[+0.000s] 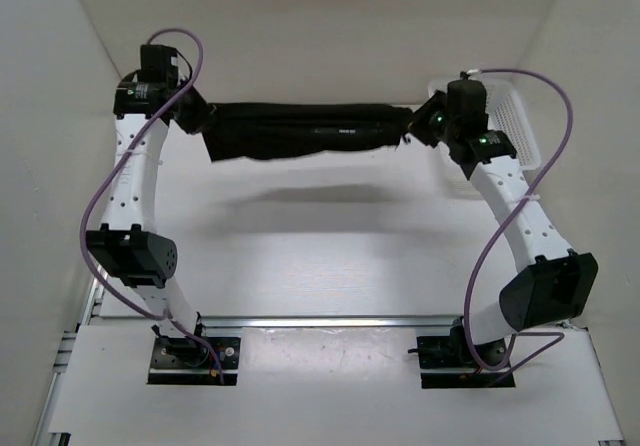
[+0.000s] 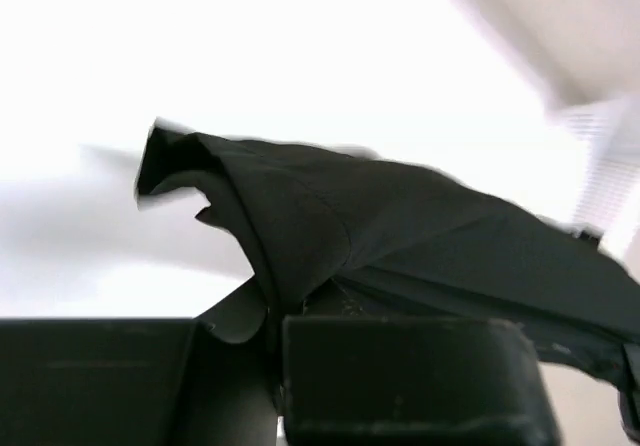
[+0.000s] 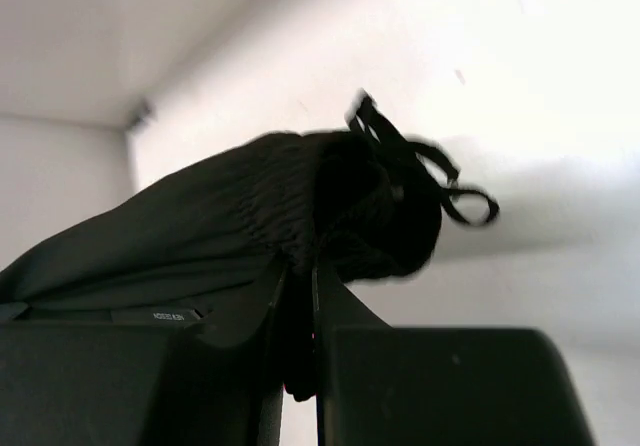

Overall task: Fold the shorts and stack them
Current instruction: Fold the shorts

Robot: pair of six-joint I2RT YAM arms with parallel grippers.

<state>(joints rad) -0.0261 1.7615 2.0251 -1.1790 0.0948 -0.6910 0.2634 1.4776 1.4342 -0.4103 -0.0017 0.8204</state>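
Progress looks partial at best. The plain black soft fabric shorts (image 1: pixel 300 131) hang in the air as a long, narrow band, stretched between the two arms over the far part of the flat white counter (image 1: pixel 320 266). Their grey shadow (image 1: pixel 310 194) lies on the surface below, apart from the cloth, so nothing is laid down yet.

The left pincer (image 1: pixel 203 118) is clamped on one end; its wrist view shows the fabric (image 2: pixel 400 236) bunched and trapped between the fingers. The right pincer (image 1: pixel 418 126) grips the other end just as firmly, with the gathered waistband and thin black drawstring loops (image 3: pixel 455 186) sticking out past the hold. A small pale mark (image 1: pixel 348 130) faces upward near the middle.

The band seems layered along its length, which suggests a first lengthwise fold, though loose bunching would look much the same and I cannot tell which it is. What remains, by my reading, is lowering the cloth flat, folding it across, and placing it. No stack shows anywhere. The white slatted plastic basket (image 1: pixel 515 116) stands at the far right, partly behind the right arm, its contents hidden.
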